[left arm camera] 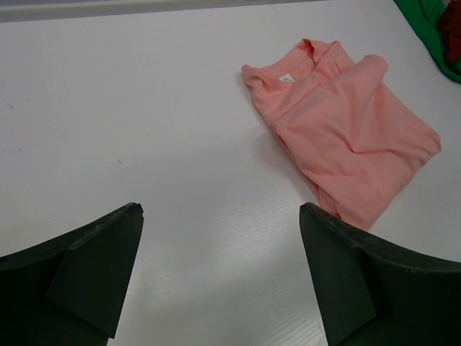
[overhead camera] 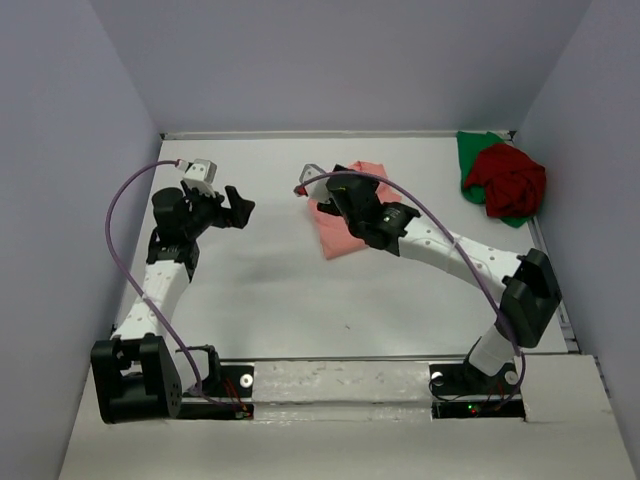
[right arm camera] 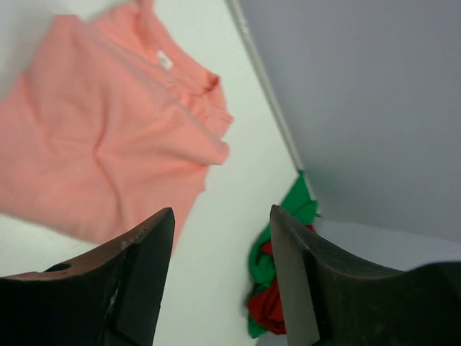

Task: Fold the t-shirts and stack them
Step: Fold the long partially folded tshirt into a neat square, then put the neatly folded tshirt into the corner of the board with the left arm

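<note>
Top external: salmon-pink shirt (overhead camera: 335,238) lies folded centre frame, soft, light and floppy, so pinch a doubled edge. Left gripper (overhead camera: 238,206) fingers stand wide; right gripper (overhead camera: 333,190) fingers parted, empty.

The white table (overhead camera: 270,300) has plain grey walls on three sides: the left wall (overhead camera: 60,200), the far wall (overhead camera: 340,60) and the right wall (overhead camera: 595,140). A small dark mark (overhead camera: 347,326) is on the table, near its front edge.
</note>
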Tool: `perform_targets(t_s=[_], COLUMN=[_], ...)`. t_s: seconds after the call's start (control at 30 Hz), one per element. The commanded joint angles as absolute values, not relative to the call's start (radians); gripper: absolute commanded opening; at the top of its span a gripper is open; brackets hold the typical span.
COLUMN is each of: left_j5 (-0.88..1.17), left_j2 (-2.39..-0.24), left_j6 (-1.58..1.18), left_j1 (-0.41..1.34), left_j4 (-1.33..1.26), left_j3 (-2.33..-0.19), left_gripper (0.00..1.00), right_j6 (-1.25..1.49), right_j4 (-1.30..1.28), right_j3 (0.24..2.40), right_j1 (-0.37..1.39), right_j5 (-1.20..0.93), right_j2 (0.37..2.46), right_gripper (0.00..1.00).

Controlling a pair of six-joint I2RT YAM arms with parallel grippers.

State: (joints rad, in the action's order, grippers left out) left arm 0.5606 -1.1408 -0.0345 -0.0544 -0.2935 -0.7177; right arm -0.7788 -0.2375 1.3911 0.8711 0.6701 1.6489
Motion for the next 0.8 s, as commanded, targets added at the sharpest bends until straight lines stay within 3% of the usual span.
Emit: perform_targets(t_s=[0.0, 0.13, 0.33, 0.77], left_j5=[0.587, 0.618, 0.583, 0.583], left_j2=[-1.129, -1.19, -1.195, -1.304], left_j6=[-0.074, -0.152, -0.146, -0.166], left_j1=[-0.063, -0.063, -0.06, -0.048], left_j4=[-0.37, -0.397, -0.4, -0.365], left_j3=[-0.669, -0.687, -0.692, -0.752], left_gripper=[0.99, 0.99, 0.99, 0.99], right_j6=[-0.507, -0.43, -0.385, -0.416], right_j4=[-0.619, -0.739, -0.813, -0.856], right_j3=[1.488, 1.468, 1.43, 1.592], right_j1=[0.847, 0.827, 0.827, 0.827], right_j5=[0.392, 0.119, -0.102, -0.183], right_j2=[1.601, 1.598, 1.664, 1.893], right_gripper=[0.58, 0.57, 0.61, 0.62])
